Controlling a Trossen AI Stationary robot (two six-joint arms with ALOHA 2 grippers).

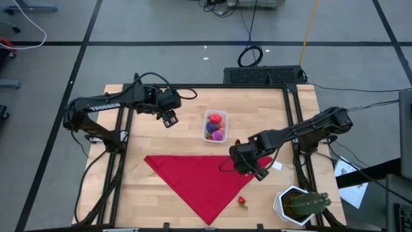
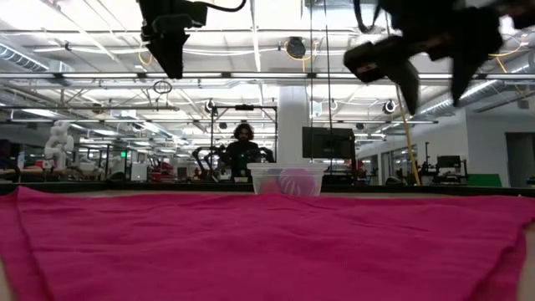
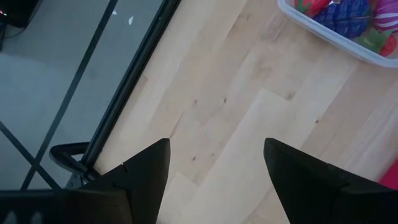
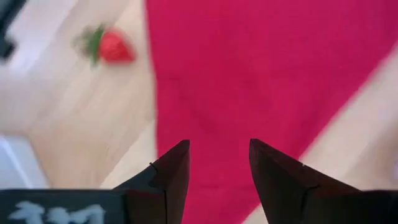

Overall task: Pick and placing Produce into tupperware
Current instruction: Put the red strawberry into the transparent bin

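Wooden table [image 1: 167, 187], right gripper [image 1: 252, 169] above cloth [image 1: 199, 177]

The tupperware [image 1: 215, 125] with produce [image 1: 215, 129] inside sits between the two grippers; the cloth [image 1: 199, 180] lies beneath the right gripper [image 1: 248, 169], a strawberry [image 1: 243, 201] just beyond it.

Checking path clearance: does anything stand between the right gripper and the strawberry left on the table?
Nothing visible does. The right gripper, open and empty, hangs over the red cloth; the strawberry lies on bare wood beside the cloth's edge.
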